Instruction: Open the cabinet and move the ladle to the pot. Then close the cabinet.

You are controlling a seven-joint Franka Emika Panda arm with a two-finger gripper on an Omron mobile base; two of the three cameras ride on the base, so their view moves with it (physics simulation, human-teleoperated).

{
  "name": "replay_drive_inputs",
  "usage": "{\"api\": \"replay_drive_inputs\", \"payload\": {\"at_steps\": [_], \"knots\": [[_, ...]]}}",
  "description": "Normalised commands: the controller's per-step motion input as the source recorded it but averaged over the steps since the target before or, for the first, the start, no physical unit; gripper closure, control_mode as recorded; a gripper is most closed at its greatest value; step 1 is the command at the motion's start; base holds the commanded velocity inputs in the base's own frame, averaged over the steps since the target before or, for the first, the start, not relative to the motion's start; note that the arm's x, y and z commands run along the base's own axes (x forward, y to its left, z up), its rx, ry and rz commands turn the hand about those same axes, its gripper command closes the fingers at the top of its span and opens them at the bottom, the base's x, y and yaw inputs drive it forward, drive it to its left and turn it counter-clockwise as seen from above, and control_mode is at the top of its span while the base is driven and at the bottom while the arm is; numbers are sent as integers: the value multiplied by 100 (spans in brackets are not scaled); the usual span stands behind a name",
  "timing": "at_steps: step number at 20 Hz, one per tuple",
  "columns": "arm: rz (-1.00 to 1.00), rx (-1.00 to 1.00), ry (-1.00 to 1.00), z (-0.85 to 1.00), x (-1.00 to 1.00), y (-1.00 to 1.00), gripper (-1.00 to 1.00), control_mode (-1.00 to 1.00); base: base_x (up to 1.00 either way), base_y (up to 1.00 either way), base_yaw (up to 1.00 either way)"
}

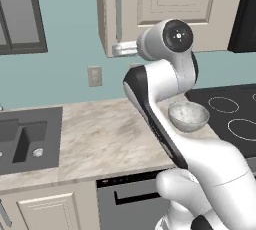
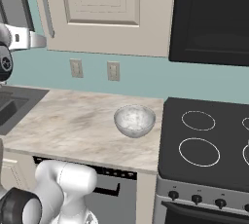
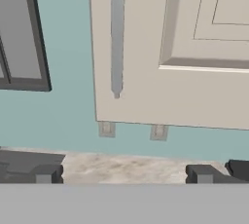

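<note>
The two-finger gripper [image 3: 124,174] has its dark finger tips spread far apart, nothing between them, pointed at the beige upper wall cabinet [image 3: 146,91]. Seen from the hand, the cabinet's raised-panel door is shut, and its vertical silver bar handle [image 3: 116,38], a slim rounded rod, stands ahead of the gripper and a little left of its middle. Further left is the dark grey-framed window [image 3: 29,38], and below the cabinet are two small square wall outlets [image 3: 107,129] on the teal wall.

The left base view adds what lies below and to the right of the gripper: a speckled grey-white rounded bowl [image 1: 188,116] on the veined marble counter [image 1: 100,139], beside the flat black glass cooktop [image 1: 235,114] with white ring burners, plus a dark sink [image 1: 25,139] down left.
</note>
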Motion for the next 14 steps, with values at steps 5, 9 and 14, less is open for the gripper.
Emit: {"api": "replay_drive_inputs", "payload": {"at_steps": [5,9,14], "knots": [[0,0,0,21,41,0,-100,-100,0,0,0],[0,0,0,23,39,0,-100,-100,0,0,0],[0,0,0,15,39,0,-100,-100,0,0,0]]}}
